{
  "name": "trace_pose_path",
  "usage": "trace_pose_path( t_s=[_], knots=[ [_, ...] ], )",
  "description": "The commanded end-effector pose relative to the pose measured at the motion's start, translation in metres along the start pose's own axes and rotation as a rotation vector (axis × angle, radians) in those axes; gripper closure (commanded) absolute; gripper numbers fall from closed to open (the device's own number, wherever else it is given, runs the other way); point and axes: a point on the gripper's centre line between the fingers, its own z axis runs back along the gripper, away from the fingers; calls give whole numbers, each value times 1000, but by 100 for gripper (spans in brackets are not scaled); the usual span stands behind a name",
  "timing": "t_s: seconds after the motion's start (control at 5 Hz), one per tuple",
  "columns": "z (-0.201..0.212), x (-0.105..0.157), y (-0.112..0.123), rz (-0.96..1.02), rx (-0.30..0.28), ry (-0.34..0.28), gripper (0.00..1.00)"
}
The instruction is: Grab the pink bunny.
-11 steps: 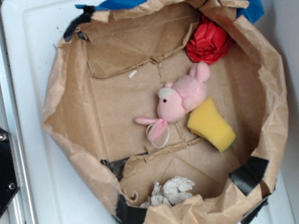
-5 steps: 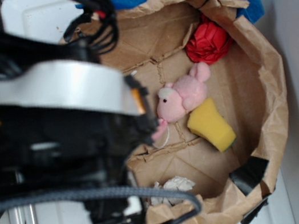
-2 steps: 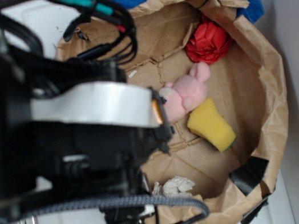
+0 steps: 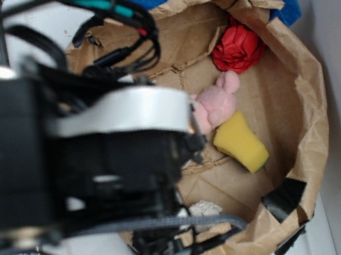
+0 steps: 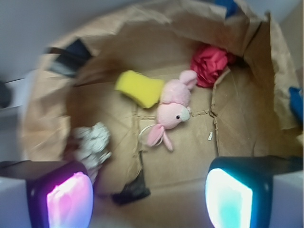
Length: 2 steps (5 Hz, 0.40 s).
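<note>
Exterior: arm covers the bunny's (image 4: pixel 217 103) head; body lies between the red ball (image 4: pixel 236 48) and sponge (image 4: pixel 240 142).

Wrist: gripper (image 5: pixel 149 190) fingers spread wide, empty, above bunny (image 5: pixel 170 109). Descend centred on head, clear of sponge (image 5: pixel 139 87).

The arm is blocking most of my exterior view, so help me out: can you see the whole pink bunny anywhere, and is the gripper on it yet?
Observer: Yes. In the wrist view the pink bunny shows whole, lying on the cardboard floor, head and ears toward the camera. The gripper is not touching it.
Operator: Are the fingers open?
Observer: Open. The two fingertips sit wide apart at the bottom corners of the wrist view, with the bunny above the gap between them.
Operator: Is anything crowding the bunny?
Observer: The yellow sponge presses against its body on one side. The red ball lies just beyond its feet; I cannot tell whether they touch.
</note>
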Motion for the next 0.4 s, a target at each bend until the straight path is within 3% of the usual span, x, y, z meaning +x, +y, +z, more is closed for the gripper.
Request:
trace_pose_path(
  t_s=[0.0,0.2],
  knots=[
    [-23,16,1,25,35,-56,0],
    [-42,27,6,5,39,-43,0]
  ],
)
